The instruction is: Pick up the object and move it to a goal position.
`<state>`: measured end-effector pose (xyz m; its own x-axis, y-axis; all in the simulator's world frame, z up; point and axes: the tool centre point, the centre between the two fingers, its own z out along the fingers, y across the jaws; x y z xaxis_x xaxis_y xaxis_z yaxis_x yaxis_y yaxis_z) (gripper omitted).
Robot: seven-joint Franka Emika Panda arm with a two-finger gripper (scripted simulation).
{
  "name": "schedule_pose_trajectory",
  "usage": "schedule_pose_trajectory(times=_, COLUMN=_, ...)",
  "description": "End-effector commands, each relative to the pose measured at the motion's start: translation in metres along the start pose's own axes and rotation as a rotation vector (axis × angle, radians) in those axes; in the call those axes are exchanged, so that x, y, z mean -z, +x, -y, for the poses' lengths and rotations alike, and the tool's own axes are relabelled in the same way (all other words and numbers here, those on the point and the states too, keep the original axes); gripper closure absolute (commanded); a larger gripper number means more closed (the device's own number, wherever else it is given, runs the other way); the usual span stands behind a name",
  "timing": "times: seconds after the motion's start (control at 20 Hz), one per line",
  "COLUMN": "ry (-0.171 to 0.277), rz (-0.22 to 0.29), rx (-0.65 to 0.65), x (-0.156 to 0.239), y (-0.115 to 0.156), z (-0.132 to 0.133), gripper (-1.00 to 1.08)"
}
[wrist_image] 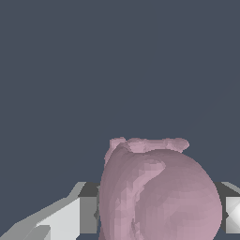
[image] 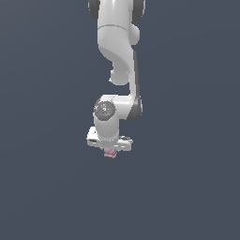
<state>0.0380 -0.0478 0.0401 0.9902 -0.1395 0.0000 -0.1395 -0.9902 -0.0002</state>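
Just below the exterior view's centre, the white robot gripper [image: 110, 149] points downward, its fingers [wrist_image: 70, 218] closed against the small dusty-pink lumpy rounded object [image: 110, 153] held between them.

Glossy white arm [image: 117, 42] with rounded links, dark joints and a grey end cap.

Exterior view: arm's upper links cut off by top edge; tool [image: 110, 149] fingers hidden under the hand body; pink object [image: 110, 153] mostly covered by it, too small to make out shape. Wrist view: object [wrist_image: 159, 192] cut off by bottom edge, hid most of both fingers [wrist_image: 87, 214]; contact not visible.
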Motion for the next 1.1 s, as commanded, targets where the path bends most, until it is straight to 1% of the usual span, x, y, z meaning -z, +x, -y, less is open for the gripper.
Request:
schedule_pose_trajectory(times=0.0, ry=0.000, rz=0.000, rx=0.000, x=0.002, y=0.000, z=0.000, gripper=1.08)
schedule_pose_trajectory(times=0.3, ry=0.000, rz=0.000, rx=0.000, x=0.019, y=-0.004, z=-0.004, gripper=1.08)
schedule_pose_trajectory(times=0.55, ry=0.000, rz=0.000, rx=0.000, x=0.048, y=-0.011, z=-0.010, gripper=1.08)
schedule_pose_trajectory(times=0.8, ry=0.001, rz=-0.001, rx=0.000, x=0.091, y=-0.021, z=-0.018, gripper=1.08)
schedule_pose_trajectory(times=1.05, ry=0.001, rz=0.000, rx=0.000, x=0.146, y=-0.034, z=-0.030, gripper=1.08)
